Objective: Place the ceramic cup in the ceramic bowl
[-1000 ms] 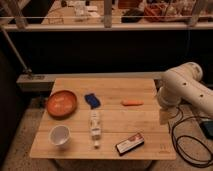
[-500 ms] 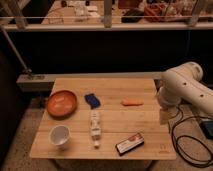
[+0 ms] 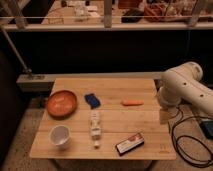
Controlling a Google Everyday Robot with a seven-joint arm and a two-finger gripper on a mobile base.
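The ceramic cup (image 3: 60,136), small, white and handleless, stands upright near the front left corner of the wooden table (image 3: 117,86). The ceramic bowl (image 3: 61,103), shallow and orange-brown, sits just behind it on the left side and holds nothing. My gripper (image 3: 165,116) hangs below the white arm (image 3: 182,87) at the table's right edge, far from both the cup and the bowl, with nothing seen in it.
A blue object (image 3: 91,100) lies right of the bowl. A white bottle-like object (image 3: 95,126) lies in the middle. An orange carrot-like piece (image 3: 132,103) lies right of centre. A dark flat packet (image 3: 129,144) lies near the front edge. Cables (image 3: 192,145) run over the floor at right.
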